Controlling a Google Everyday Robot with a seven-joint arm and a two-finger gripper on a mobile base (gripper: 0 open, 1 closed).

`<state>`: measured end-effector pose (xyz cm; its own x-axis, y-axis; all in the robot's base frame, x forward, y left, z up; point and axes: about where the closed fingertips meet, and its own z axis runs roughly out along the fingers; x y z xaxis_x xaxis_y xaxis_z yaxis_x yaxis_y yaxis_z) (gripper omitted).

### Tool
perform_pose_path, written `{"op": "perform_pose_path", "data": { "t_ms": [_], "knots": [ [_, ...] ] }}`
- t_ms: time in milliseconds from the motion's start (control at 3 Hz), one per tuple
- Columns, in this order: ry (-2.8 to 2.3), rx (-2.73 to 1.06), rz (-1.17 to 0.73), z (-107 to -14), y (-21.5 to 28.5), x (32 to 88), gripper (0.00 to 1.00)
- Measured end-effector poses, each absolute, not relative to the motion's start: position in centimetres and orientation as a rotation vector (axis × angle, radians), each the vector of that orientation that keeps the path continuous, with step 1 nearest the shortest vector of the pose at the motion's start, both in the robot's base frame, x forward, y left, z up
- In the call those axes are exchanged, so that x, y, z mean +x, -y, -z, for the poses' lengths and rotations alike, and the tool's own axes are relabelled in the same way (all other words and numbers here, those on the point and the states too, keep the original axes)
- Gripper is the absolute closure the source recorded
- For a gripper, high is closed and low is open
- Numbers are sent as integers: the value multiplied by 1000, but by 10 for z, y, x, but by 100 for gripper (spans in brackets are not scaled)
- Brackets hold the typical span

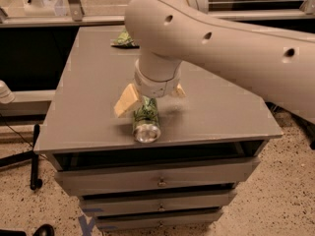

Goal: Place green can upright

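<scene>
- Step in hand: I judge this to be the approach to the grasp. The green can (146, 119) has not been lifted or turned.
- Can position: it lies on its side near the front edge of the desk (221, 112). One silver end faces the camera, and the body points away toward the back of the desk.
- Claw position: the claw (150, 103) hangs directly over the rear half of the can, with the thick white arm (211, 38) reaching in from the right.
- Claw state: I read it as open. One tan finger (127, 101) sits close beside the can on one side. The other shows on the opposite side, clear of the can. Nothing is gripped.
- Other items: a green snack bag (123, 39) lies at the back of the desk, well apart from the work.
- Next move, as I judge it: lower and centre the claw across the can body, close firmly, lift clear, then rotate so a silver end faces down.
- Risk: a round can may roll sideways if one finger nudges it first.
</scene>
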<state>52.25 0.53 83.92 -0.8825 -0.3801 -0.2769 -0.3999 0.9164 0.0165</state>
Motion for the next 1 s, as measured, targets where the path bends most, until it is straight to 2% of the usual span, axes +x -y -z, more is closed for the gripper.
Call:
{"op": "perform_pose_path", "data": {
  "t_ms": [333,1000],
  "knots": [
    [-2823,-520,-64,-837,-6,522,17],
    [-2794,-465,-38,-848,-11,527,64]
  ]
}}
